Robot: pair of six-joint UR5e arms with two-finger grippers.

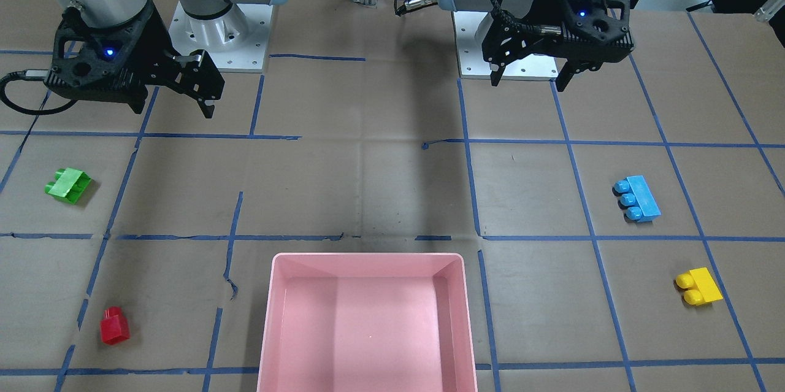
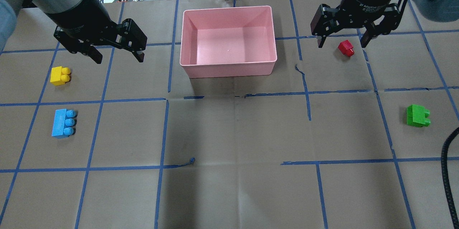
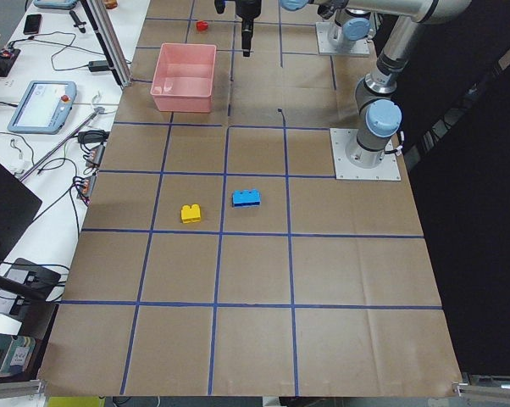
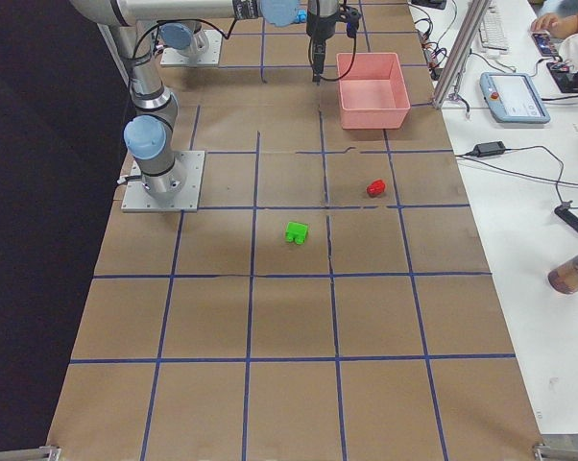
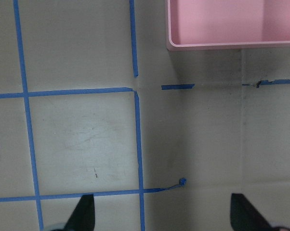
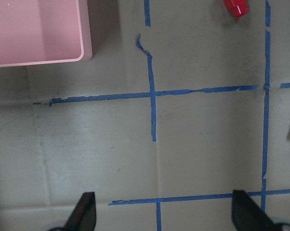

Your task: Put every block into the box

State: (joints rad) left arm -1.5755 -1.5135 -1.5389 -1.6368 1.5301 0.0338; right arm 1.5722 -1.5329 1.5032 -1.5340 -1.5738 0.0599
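left pincer [image 2: 118,57] spread wide, empty, right pincer [image 6: 165,215] spread wide, empty, both touching nothing

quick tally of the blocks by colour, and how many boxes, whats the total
green block: 1
light blue block: 1
yellow block: 1
red block: 1
pink box: 1
total: 4 blocks, none of them in the box, plus 1 box = 5 things
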